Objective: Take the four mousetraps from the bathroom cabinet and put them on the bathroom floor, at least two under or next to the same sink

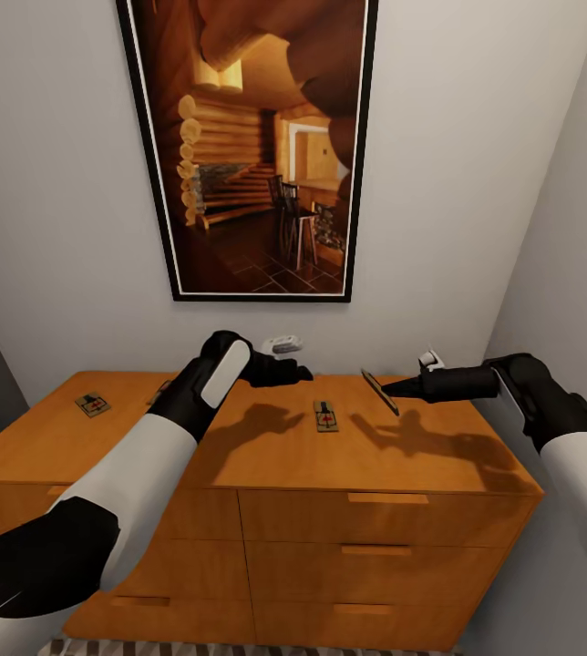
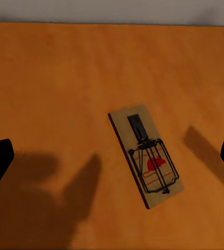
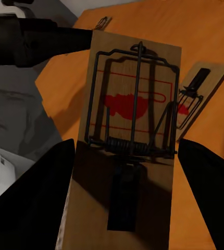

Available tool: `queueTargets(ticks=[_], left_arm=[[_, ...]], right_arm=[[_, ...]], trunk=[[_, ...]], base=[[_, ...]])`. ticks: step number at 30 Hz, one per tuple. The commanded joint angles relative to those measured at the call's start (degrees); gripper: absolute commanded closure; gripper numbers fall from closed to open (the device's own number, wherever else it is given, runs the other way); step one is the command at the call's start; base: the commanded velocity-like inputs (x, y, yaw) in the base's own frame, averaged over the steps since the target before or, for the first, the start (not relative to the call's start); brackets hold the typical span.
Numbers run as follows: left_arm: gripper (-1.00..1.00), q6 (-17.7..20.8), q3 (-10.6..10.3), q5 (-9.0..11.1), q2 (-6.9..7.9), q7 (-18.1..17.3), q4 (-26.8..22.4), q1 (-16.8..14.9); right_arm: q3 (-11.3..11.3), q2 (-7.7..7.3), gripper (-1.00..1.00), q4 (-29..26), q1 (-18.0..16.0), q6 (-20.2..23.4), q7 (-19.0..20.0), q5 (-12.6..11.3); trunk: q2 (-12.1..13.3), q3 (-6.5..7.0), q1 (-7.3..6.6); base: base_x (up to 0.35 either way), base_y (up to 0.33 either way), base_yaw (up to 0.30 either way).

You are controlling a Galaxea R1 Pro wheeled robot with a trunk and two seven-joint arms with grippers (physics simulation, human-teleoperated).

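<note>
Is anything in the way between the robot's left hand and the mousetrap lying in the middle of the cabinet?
Nothing visible is. The left gripper hovers open above the cabinet, and the mousetrap lies flat on bare wood between its jaws' tips in the left wrist view. The right gripper is off to the side, holding another mousetrap.

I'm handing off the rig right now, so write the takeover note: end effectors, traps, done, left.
Right end effector: shut on a mousetrap, held lifted above the cabinet top.
Left end effector: open, empty, hovering over the cabinet top near the middle trap.
Other traps: one near the cabinet's left end; a fourth seems to sit partly hidden behind the left arm.
Done: one trap picked up.
Left: all four to the bathroom floor, at least two under or beside the sink.
</note>
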Motion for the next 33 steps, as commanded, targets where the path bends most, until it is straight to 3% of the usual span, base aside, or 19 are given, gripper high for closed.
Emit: queueTargets(ticks=[1, 6, 14, 17, 21, 25, 30, 33], left_arm=[[-1.0, 0.1, -0.1, 0.8, 0.06, 0.8, -0.2, 0.0], [-1.0, 0.1, -0.1, 2.1, 0.29, 1.0, -0.5, 0.2], [-1.0, 0.1, -0.1, 2.4, 0.41, 1.1, -1.1, 0.3], [-1.0, 0.2, -0.1, 2.4, 0.66, 1.2, -3.9, 0.3], [-1.0, 0.4, -0.2, 2.4, 2.27, 1.3, -10.5, 0.5], [-1.0, 0.5, -0.4, 2.3, 4.07, 1.3, -12.5, 0.6], [-1.0, 0.7, -0.7, 2.3, 9.98, 1.3, -13.2, 1.1], [-1.0, 0.7, -1.8, 2.4, 16.73, 1.3, -13.9, 1.1]], right_arm=[[0.2, -0.07, 1.0, 0.0, -0.1, 0.4, 0.1, -0.2], [0.2, -0.07, 1.0, 0.0, -0.1, 0.1, 0.0, -0.2], [0.2, -0.07, 1.0, 0.0, -0.1, 0.1, -0.1, -0.1], [0.2, -0.07, 1.0, 0.0, -0.1, 0.1, -0.2, -0.1], [0.2, -0.01, 1.0, 0.1, -0.1, 0.1, -0.3, 0.0], [0.2, 0.01, 1.0, 0.1, -0.1, 0.1, -0.3, 0.0], [0.2, 0.01, 1.0, 0.1, -0.1, 0.1, -0.4, 0.1], [0.2, 0.02, 1.0, 0.2, -0.1, 0.0, -0.4, 0.1]], trunk=[[0.0, -0.07, 0.0], [0.0, -0.07, 0.0], [0.0, -0.07, 0.0], [0.0, -0.07, 0.0], [0.0, -0.07, 0.0], [0.0, -0.07, 0.0], [0.0, -0.07, 0.0], [0.0, -0.07, 0.0]], base=[[0.0, 0.0, 0.0], [0.0, 0.0, 0.0], [0.0, 0.0, 0.0], [0.0, 0.0, 0.0], [0.0, 0.0, 0.0], [0.0, 0.0, 0.0], [0.0, 0.0, 0.0], [0.0, 0.0, 0.0]])
